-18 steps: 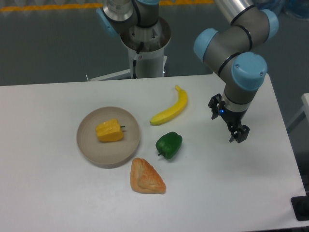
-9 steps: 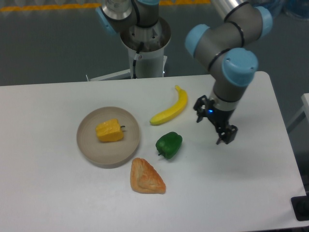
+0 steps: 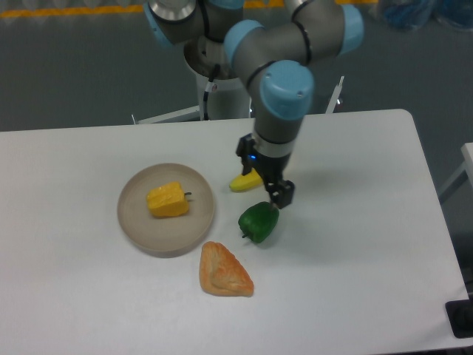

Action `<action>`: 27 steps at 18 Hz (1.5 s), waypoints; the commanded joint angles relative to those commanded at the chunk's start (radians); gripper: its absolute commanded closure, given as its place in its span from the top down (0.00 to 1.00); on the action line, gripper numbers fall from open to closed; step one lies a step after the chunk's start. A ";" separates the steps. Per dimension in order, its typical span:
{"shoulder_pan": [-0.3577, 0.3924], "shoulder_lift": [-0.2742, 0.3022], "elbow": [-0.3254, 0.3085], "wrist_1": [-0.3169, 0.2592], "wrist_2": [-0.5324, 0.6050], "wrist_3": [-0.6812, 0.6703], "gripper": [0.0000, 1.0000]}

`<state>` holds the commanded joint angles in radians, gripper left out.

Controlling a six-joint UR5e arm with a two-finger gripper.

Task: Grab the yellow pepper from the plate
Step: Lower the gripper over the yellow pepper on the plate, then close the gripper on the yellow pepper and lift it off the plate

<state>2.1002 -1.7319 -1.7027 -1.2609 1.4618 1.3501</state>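
The yellow pepper (image 3: 168,200), blocky with a short dark stem pointing right, lies in the middle of the round beige-grey plate (image 3: 140,225) at the table's left centre. My gripper (image 3: 264,177) hangs from the arm to the right of the plate, over the banana and just above the green pepper. Its fingers stand apart and hold nothing. It is well clear of the yellow pepper.
A yellow banana (image 3: 245,181) lies mostly hidden behind the gripper. A green pepper (image 3: 259,222) sits just below the gripper. A brown pastry (image 3: 223,271) lies in front of the plate. The robot base (image 3: 220,70) stands behind the table's far edge.
The arm has swung left from the table's right side, bringing the gripper over the banana, closer to the plate. The objects have not moved.
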 joint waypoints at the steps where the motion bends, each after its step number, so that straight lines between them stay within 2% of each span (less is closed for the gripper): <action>1: -0.024 0.002 -0.006 0.000 -0.004 -0.023 1.00; 5: -0.138 -0.021 -0.018 0.011 0.003 -0.152 1.00; 10: -0.213 -0.049 -0.055 0.020 0.005 -0.152 1.00; 12: -0.232 -0.063 -0.061 0.029 0.005 -0.160 1.00; 15: -0.253 -0.100 -0.064 0.092 0.024 -0.177 1.00; 19: -0.285 -0.130 -0.072 0.100 0.074 -0.192 1.00; 24: -0.296 -0.144 -0.086 0.106 0.077 -0.192 1.00; 26: -0.298 -0.158 -0.086 0.126 0.077 -0.192 1.00; 27: -0.299 -0.166 -0.084 0.141 0.078 -0.192 0.97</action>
<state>1.8009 -1.8975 -1.7871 -1.1200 1.5401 1.1582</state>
